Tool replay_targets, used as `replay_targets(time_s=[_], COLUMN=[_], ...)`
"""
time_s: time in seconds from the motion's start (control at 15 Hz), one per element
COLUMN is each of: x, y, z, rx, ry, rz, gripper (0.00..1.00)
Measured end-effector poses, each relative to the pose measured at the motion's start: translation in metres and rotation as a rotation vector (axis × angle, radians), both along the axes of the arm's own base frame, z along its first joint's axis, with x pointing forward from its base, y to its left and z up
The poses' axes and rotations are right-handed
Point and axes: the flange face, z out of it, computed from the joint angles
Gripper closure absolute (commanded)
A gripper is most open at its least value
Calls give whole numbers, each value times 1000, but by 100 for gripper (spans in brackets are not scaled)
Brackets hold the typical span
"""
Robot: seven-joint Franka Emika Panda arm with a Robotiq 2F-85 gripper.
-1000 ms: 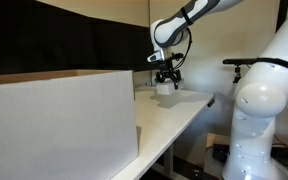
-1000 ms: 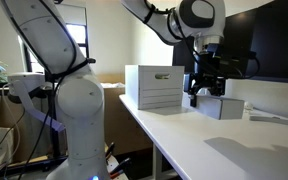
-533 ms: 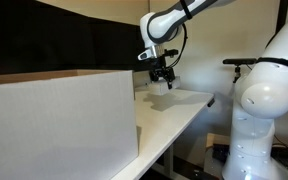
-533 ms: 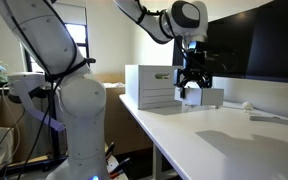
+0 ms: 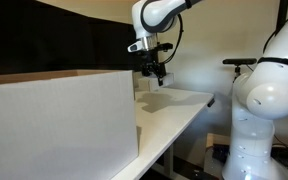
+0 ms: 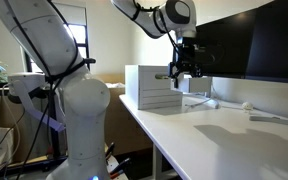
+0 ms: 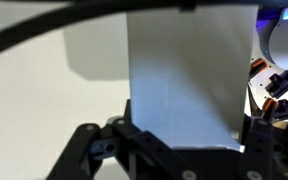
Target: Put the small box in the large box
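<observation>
White small box (image 7: pixel 189 80) sits clamped between the fingers of the hand (image 6: pixel 186 84), above the table (image 6: pixel 224 140).

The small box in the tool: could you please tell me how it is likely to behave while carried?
Probably light: the small box hangs from the pinch of the tool alone. Likely stiff: its edges run straight in the wrist view. Its plain smooth faces may be slippery, so a jolt could make it slide.
</observation>
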Motion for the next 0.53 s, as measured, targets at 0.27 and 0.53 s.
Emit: replay_targets(time_s=[0.27, 0.53], x=[4, 5], y=[38, 79], z=[9, 21], rx=[-25, -38], ry=[-30, -76], rz=[-20, -47], gripper=[42, 42])
